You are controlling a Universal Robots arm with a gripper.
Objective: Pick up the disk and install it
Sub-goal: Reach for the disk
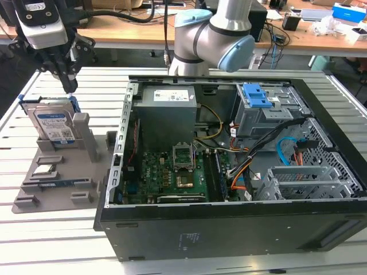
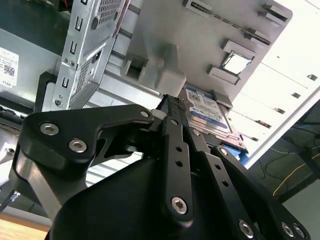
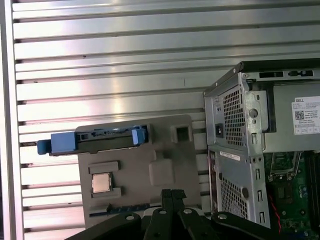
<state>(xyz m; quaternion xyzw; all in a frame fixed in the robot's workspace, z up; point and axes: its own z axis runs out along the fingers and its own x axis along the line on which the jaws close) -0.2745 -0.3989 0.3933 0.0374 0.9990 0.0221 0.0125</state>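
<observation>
The disk (image 1: 53, 125) stands on edge in a slot of a grey holder plate (image 1: 63, 192) at the exterior view's left, its white-and-blue label facing the camera and a blue bracket around it. My gripper (image 1: 69, 87) hangs just above the disk's upper corner, apart from it, fingers shut with nothing between them. In the first wrist view the disk (image 3: 100, 140) shows edge-on with its blue bracket, some way off from the shut gripper (image 3: 173, 194). The second wrist view has the disk's label (image 2: 207, 114) just past the gripper (image 2: 173, 103).
An open computer case (image 1: 229, 240) lies at the exterior view's right, with a motherboard (image 1: 172, 172), cables and a grey drive cage with a blue latch (image 1: 259, 97). A small square silver chip (image 1: 44, 170) sits on the holder plate. The slatted metal table (image 1: 51, 240) surrounds both.
</observation>
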